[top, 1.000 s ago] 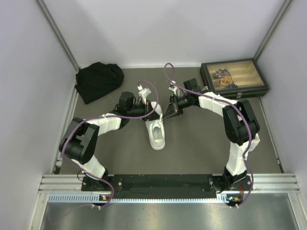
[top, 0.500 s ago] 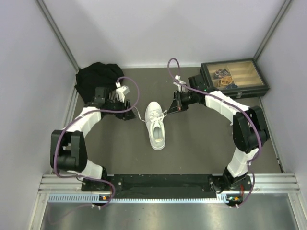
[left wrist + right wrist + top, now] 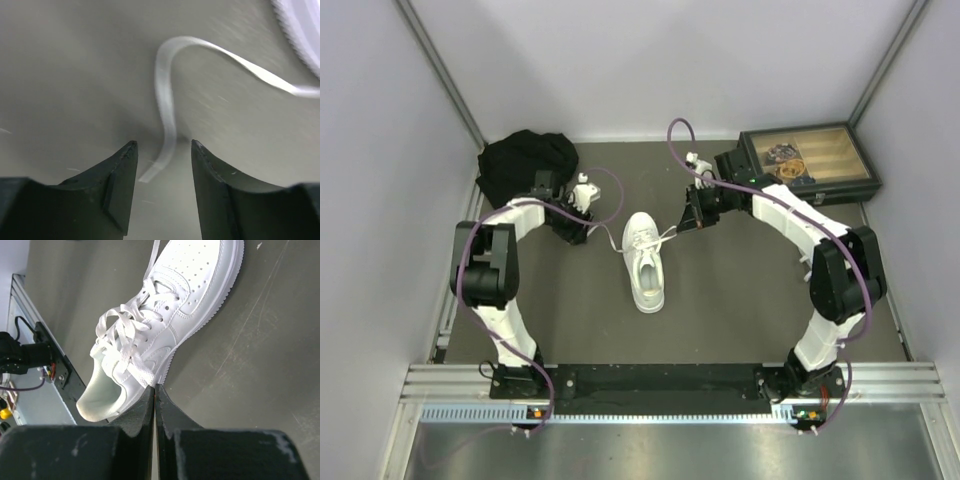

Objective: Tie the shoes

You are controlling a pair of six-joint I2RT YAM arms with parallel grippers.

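The white sneaker (image 3: 645, 262) lies in the middle of the table, toe toward the back. It also shows in the right wrist view (image 3: 170, 315). My right gripper (image 3: 692, 222) is just right of the toe end. It is shut (image 3: 154, 386) on a loop of the lace (image 3: 136, 367), which runs taut from the eyelets. My left gripper (image 3: 582, 228) is left of the shoe and open (image 3: 163, 145). The loose end of the left lace (image 3: 167, 115) lies flat on the table between its fingertips, not gripped. The sole edge (image 3: 300, 25) shows at the top right.
A black cloth bundle (image 3: 525, 165) lies at the back left, close behind the left arm. A dark box with a wooden tray (image 3: 810, 162) stands at the back right. Grey walls close in the back and both sides.
Both grippers were at the shoe's tongue a second ago and have drawn apart. The left swung far left, then came back toward the lace end. The right pulled its lace out to the right.
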